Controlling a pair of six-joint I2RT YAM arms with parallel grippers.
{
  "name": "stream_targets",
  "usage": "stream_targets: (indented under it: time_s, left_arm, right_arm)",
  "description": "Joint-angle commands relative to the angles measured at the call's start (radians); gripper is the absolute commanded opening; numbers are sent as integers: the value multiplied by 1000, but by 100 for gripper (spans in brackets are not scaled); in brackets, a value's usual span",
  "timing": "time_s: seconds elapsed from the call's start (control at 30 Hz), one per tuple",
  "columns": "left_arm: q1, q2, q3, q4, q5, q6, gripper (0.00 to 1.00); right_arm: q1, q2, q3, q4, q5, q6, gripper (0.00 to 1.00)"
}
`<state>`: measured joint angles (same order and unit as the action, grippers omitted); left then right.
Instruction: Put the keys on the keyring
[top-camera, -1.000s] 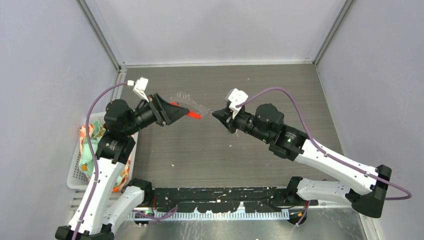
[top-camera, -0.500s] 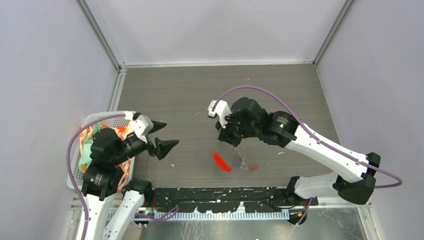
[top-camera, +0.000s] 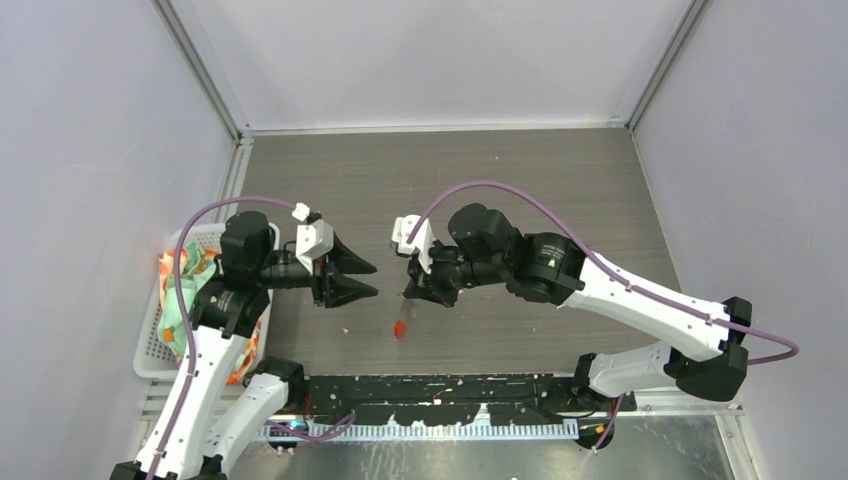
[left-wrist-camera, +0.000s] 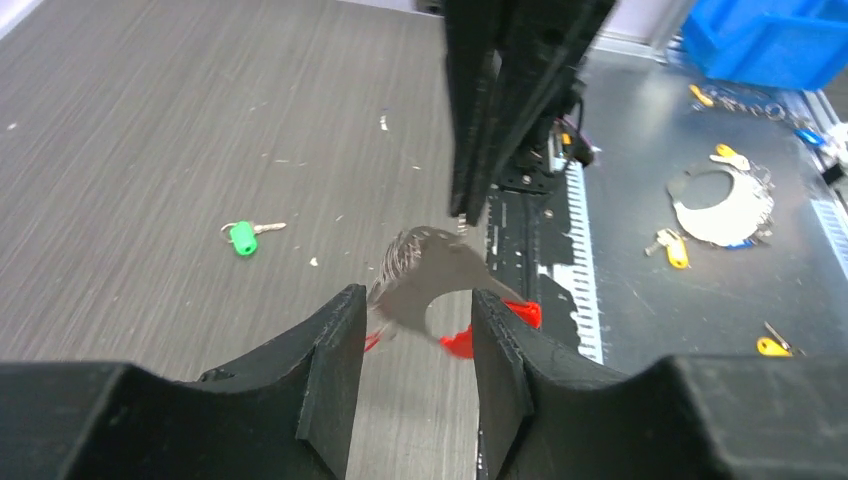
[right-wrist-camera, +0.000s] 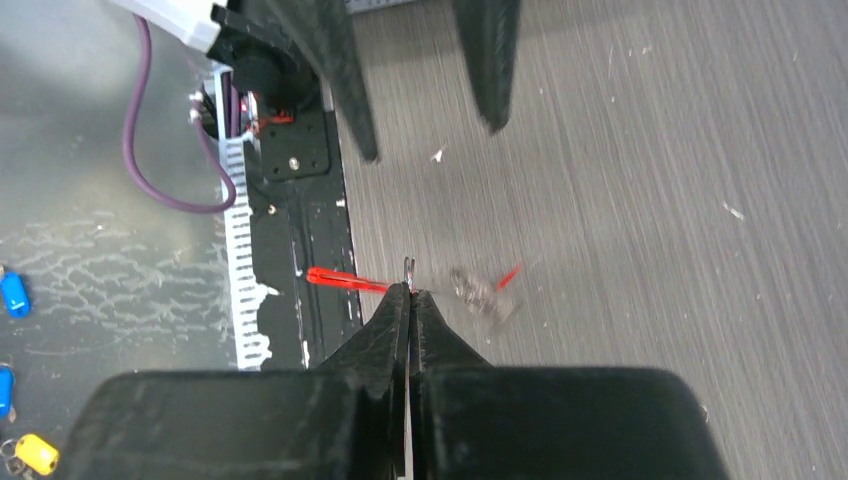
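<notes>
Up above the table (top-camera: 450, 170), the right tool (top-camera: 408, 292) is clenched tight on the keyring (right-wrist-camera: 408, 268), pinching the thin metal at its very tip so the loop and its red strip (right-wrist-camera: 345, 279) hang free below. That looks deliberate to me: a fingertip pinch leaves most of the ring bare for a key to be threaded on. The ring is smeared with motion in both wrist views, so I cannot tell how it hangs. A grey smear (right-wrist-camera: 480, 293) beside it may be the tagged key; I cannot say.

Facing it, just beside, the left tool (top-camera: 374, 281) has its jaws apart and grips nothing, the ring showing through the gap. The green-headed key (left-wrist-camera: 240, 238) lies flat on the table, well apart from the ring and not yet threaded.
</notes>
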<state>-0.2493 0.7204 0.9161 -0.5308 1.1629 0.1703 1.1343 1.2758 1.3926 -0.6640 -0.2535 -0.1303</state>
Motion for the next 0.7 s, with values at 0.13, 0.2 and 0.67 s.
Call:
stream_targets:
  time_s: [0.13,0.2,0.67]
  left_arm:
    - [-94,-10,63,-179,58,228,45]
    - [-105,-2,64,-185,52,233,44]
    - [-146,34,75,-208,30,249,25]
  right_arm:
    - [20,17,32,195,-42,18,1]
    - [26,25,37,195,-43,18,1]
    - [36,45,56,202,-84,8,1]
